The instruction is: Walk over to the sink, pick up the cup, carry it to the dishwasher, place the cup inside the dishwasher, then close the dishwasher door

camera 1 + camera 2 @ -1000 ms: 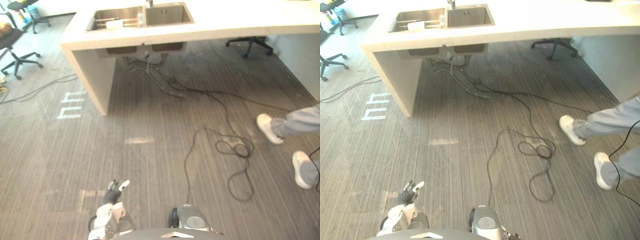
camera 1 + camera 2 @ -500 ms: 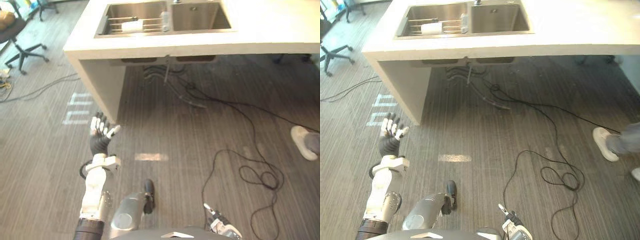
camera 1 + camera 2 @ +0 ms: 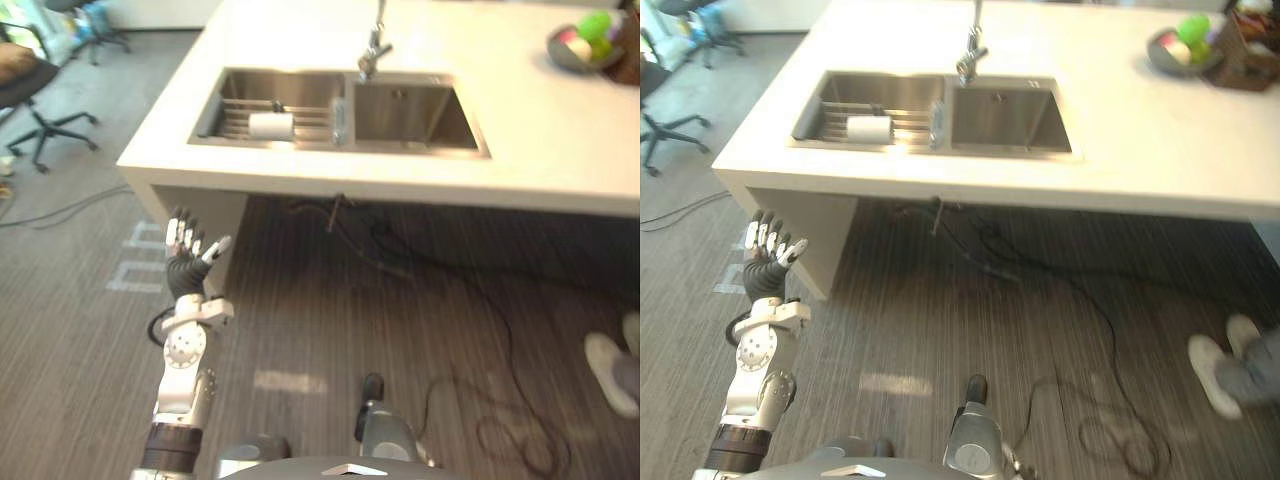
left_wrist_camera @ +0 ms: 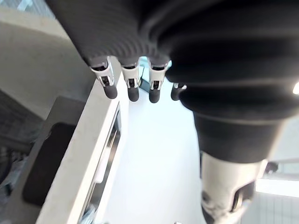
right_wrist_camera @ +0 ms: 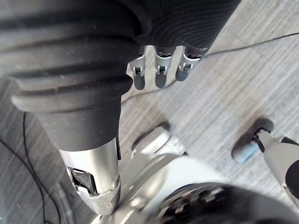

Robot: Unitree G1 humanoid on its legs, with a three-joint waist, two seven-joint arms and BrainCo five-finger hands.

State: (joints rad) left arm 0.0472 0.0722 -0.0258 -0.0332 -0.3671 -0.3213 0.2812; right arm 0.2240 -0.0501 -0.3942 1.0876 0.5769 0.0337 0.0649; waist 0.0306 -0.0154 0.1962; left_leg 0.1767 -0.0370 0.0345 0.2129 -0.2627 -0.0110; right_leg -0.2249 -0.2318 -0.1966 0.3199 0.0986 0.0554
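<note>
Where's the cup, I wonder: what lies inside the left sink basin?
A white cup lies sideways on a wire rack. The basin floor beneath is mostly covered.

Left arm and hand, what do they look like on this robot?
The left arm is silver-grey with round joint housings. The left hand has a dark ribbed cover over its wrist and back, and silver fingers with dark tips.

Head eyes down on sink (image 3: 410, 115); wrist cams close.
</note>
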